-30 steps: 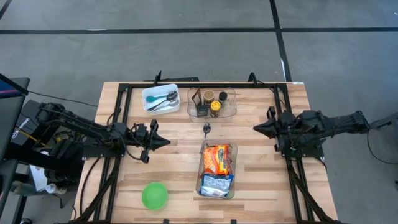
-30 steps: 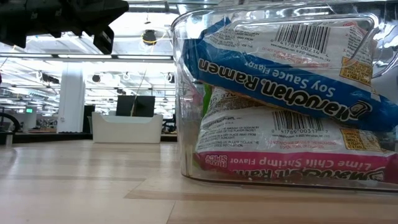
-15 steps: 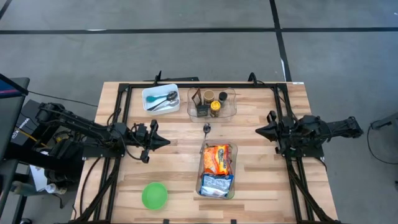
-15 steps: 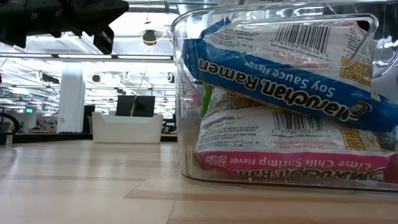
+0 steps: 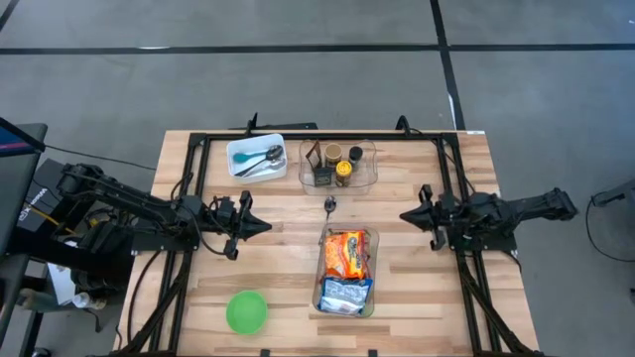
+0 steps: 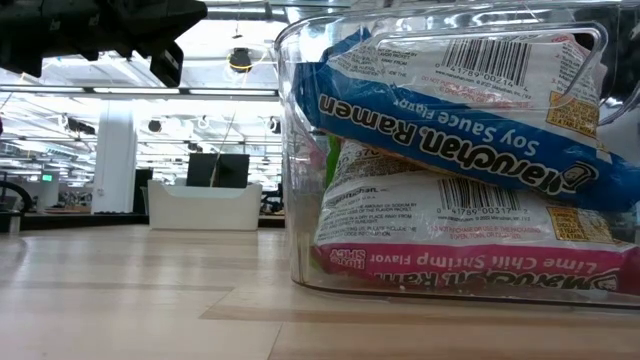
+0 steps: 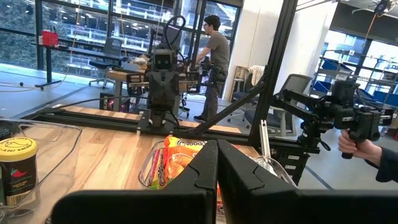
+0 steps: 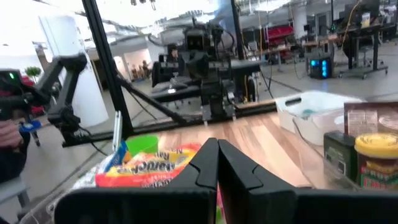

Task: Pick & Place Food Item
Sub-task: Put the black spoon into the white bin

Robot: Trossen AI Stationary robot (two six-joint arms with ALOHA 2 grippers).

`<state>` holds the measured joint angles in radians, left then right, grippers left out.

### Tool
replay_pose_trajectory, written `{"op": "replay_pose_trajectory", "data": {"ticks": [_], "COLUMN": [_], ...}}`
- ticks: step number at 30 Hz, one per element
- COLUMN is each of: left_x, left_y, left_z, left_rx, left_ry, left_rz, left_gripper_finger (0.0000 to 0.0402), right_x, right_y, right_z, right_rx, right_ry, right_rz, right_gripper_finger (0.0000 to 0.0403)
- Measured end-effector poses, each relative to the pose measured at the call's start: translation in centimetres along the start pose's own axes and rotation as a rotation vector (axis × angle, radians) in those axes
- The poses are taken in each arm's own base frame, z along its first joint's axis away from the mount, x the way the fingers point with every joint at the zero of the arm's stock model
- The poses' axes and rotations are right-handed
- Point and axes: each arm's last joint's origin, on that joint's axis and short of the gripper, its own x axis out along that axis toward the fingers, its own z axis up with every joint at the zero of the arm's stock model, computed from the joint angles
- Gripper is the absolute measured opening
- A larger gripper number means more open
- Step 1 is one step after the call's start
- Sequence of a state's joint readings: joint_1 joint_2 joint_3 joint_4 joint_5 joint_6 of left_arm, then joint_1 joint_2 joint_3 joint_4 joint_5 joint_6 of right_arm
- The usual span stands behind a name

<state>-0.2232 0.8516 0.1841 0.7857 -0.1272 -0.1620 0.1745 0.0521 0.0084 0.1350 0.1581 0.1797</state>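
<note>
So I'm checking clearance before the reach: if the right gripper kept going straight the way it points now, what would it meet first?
Probably the clear bin of ramen packets. The right gripper, shut, points across the table toward the left gripper, and its wrist view shows the packets just ahead. Height is unclear, so it might pass over the rim.

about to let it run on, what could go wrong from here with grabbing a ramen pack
Both pincers, left and right, are shut; reaching without opening would just push the packs. The ramen packs sit stacked inside the clear bin, so a pincer may clip its wall. The small item beside the bin could get knocked.
</note>
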Motion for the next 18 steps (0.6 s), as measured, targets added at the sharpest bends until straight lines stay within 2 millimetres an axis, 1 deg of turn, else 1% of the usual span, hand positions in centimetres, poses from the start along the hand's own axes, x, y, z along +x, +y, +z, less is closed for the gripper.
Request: {"op": "replay_pose_trajectory", "data": {"ticks": [18], "left_x": [0.00], "left_y": [0.00], "left_z": [0.00], "left_rx": [0.000], "left_ry": [0.000], "left_rz": [0.000], "left_gripper_finger": [0.0000], "right_x": [-0.01], "right_y": [-0.10], "right_z": [-0.55], "right_rx": [-0.013], "right_ry": [0.053], "right_rz": [-0.010], "right_gripper_finger": [0.0000]}}
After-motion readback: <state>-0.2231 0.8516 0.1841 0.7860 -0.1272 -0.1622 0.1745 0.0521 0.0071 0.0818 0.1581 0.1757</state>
